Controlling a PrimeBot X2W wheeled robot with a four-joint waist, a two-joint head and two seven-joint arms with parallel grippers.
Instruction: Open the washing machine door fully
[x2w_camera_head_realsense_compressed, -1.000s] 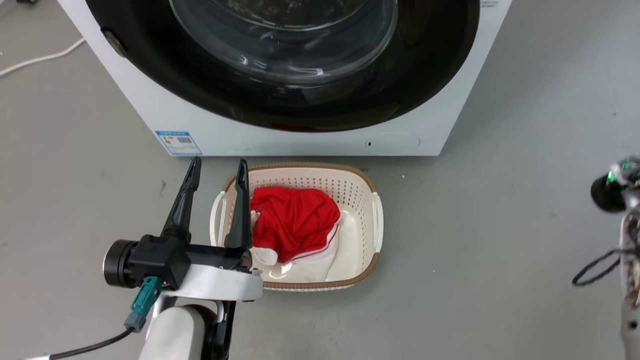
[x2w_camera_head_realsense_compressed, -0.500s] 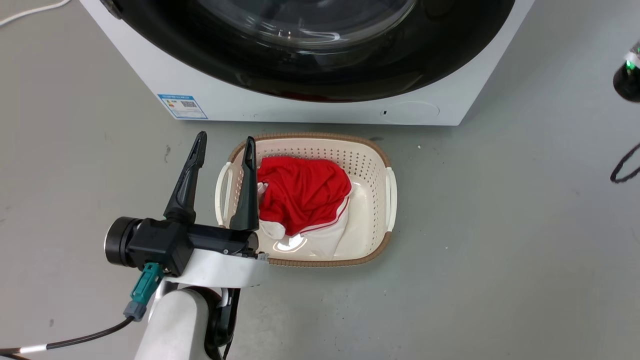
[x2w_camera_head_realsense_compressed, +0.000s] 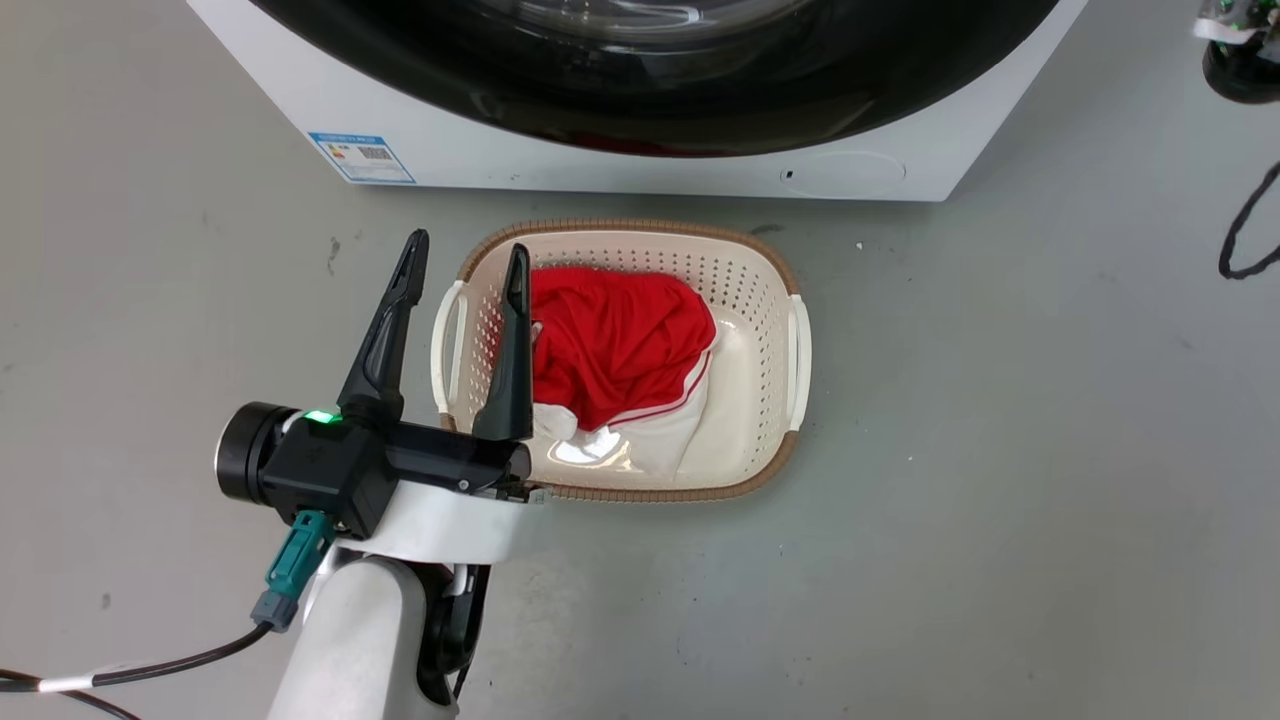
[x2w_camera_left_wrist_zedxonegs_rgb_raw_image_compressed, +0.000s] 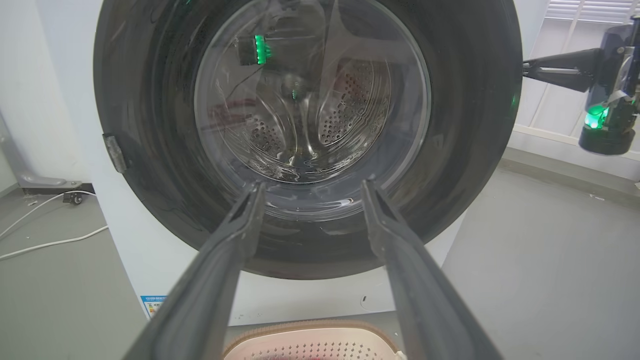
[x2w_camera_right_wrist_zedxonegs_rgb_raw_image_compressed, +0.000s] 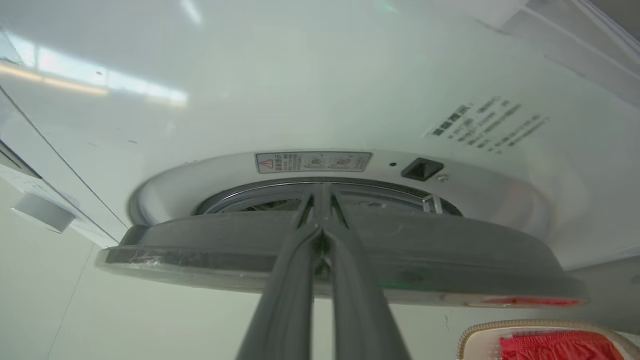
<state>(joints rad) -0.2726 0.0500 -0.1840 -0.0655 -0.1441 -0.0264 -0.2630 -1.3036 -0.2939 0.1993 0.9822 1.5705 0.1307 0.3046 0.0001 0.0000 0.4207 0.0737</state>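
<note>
The washing machine door (x2w_camera_right_wrist_zedxonegs_rgb_raw_image_compressed: 450, 265) is a broad, rigid disc of glossy black plastic around a thick glass bowl (x2w_camera_left_wrist_zedxonegs_rgb_raw_image_compressed: 310, 110). It probably feels heavy for its size and swings on its hinge without flexing. Its polished face gives smooth fingers little to bite on. The best hold looks to be the rim on the latch side, where a tip hooked behind the edge can pull with good leverage. The glass is best left alone.

The right gripper (x2w_camera_right_wrist_zedxonegs_rgb_raw_image_compressed: 320, 192) has its fingers pressed together, nothing visibly pinched between them. Their tips pass over the door's rim into the gap behind it. The door stands slightly ajar right at the tips, with the white machine front beyond them and the latch socket (x2w_camera_right_wrist_zedxonegs_rgb_raw_image_compressed: 422, 169) up and to the right of them. From the left wrist view this arm reaches in level from the side, its tip at the door's outer edge. The pose suits a hooking pull outward.

The left gripper (x2w_camera_head_realsense_compressed: 468, 248) has its fingers spread and empty, and they point at the door from well apart. The lower curve of the glass bowl sits between the tips. In the head view one finger hangs over the rim of the laundry basket (x2w_camera_head_realsense_compressed: 790, 330) and the other over bare floor (x2w_camera_head_realsense_compressed: 1000, 450). The red garment (x2w_camera_head_realsense_compressed: 620, 340) lies just beside the inner finger.
</note>
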